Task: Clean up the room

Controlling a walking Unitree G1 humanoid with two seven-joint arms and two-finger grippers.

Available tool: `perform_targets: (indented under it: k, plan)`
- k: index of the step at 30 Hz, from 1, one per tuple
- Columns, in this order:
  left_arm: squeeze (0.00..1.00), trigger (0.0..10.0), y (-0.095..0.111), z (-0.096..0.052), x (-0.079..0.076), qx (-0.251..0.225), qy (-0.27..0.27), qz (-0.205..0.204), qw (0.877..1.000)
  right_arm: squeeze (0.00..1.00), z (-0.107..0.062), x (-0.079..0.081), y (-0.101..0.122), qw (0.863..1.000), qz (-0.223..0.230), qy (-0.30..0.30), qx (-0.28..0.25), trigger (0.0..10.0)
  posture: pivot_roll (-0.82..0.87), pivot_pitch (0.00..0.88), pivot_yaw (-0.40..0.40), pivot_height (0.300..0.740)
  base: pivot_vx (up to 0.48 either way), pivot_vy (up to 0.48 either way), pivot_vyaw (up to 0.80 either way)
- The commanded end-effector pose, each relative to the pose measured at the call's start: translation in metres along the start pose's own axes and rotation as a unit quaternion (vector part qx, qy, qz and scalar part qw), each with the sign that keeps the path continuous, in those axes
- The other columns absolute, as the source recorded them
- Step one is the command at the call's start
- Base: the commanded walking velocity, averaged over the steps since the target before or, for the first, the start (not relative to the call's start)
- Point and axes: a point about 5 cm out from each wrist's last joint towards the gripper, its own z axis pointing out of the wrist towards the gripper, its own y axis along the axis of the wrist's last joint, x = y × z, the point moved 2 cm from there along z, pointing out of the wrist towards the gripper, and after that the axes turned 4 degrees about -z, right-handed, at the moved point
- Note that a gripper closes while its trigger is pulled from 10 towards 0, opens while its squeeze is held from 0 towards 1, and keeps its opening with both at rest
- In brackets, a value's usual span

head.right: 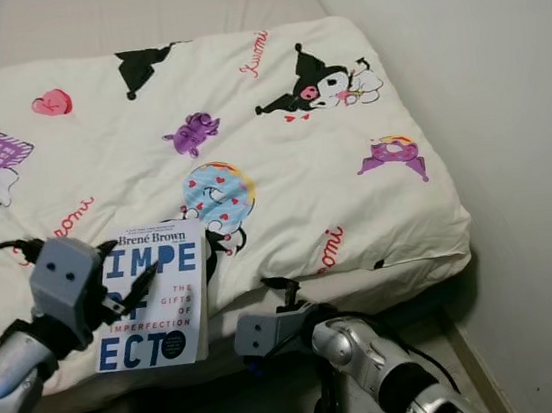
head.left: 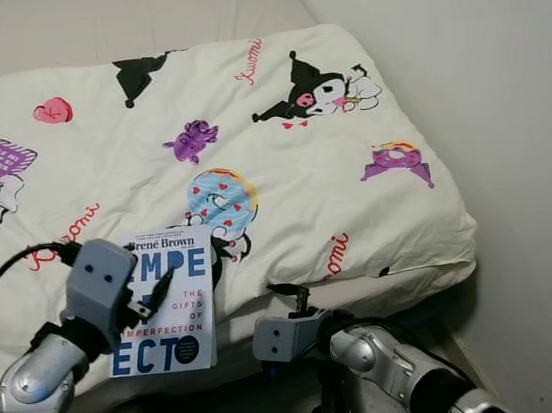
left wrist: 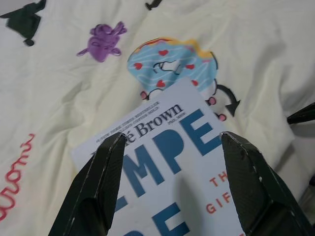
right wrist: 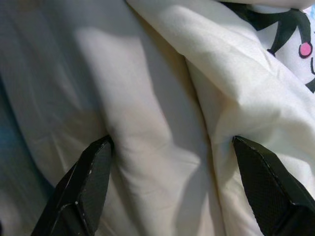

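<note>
Lying face up at the near edge of the bed (head.left: pixel 133 23), on the cream cartoon-print duvet (head.left: pixel 281 166), just beside a blue donut print (head.left: pixel 223 199): a white-and-blue Brené Brown book (head.left: pixel 167 305). Hovering right over its cover, the left gripper (left wrist: pixel 170 147), fingers (left wrist: pixel 101 182) spread wide on either side of the title lettering and gripping nothing. Hanging low at the bed's near edge, the right gripper (right wrist: pixel 172 162), fingers (right wrist: pixel 88 182) parted wide too, facing folds of pale sheet (right wrist: pixel 142 113) and holding nothing.
</note>
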Motion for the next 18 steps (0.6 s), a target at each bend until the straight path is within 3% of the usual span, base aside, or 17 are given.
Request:
perform_targets:
  k: [1, 5, 9, 11, 12, 14, 18]
  plan:
    - [0.0, 10.0, 0.001, -0.003, -0.007, -0.003, -0.002, -0.003, 1.0, 0.0, 0.001, -0.003, -0.004, 1.0, -0.01, -0.02, 0.015, 10.0, -0.02, 0.441, -0.116, 0.548, 0.0, 0.0, 0.0]
    - [0.0, 10.0, 0.003, -0.004, -0.007, -0.006, -0.003, -0.003, 1.0, 0.0, 0.002, -0.01, -0.004, 0.999, -0.005, -0.035, 0.016, 10.0, -0.02, 0.442, -0.117, 0.548, 0.0, 0.0, 0.0]
    - [0.0, 10.0, 0.004, -0.009, -0.007, -0.005, -0.009, 0.001, 1.0, 0.0, 0.003, -0.017, -0.001, 0.999, 0.027, -0.035, 0.002, 10.0, -0.02, 0.444, -0.118, 0.548, 0.0, 0.0, 0.0]
    - [0.0, 10.0, 0.005, -0.014, -0.007, -0.002, -0.013, 0.0, 1.0, 0.0, 0.002, -0.008, 0.007, 0.991, 0.122, 0.035, -0.043, 10.0, -0.02, 0.444, -0.119, 0.548, 0.0, 0.0, 0.0]
    - [0.0, 10.0, 0.005, -0.014, -0.007, -0.002, -0.013, 0.0, 1.0, 0.0, 0.002, -0.008, 0.007, 0.991, 0.122, 0.035, -0.043, 10.0, -0.02, 0.444, -0.119, 0.548, 0.0, 0.0, 0.0]
    - [0.0, 10.0, 0.005, -0.017, -0.008, 0.002, -0.019, 0.001, 1.0, 0.0, -0.003, 0.002, 0.012, 0.978, 0.161, 0.11, -0.08, 10.0, -0.02, 0.443, -0.119, 0.548, 0.0, 0.0, 0.0]
    - [0.0, 10.0, 0.006, -0.018, -0.009, 0.004, -0.021, 0.002, 1.0, 0.0, -0.005, 0.004, 0.013, 0.971, 0.165, 0.143, -0.092, 10.0, -0.02, 0.442, -0.118, 0.548, 0.0, 0.0, 0.0]
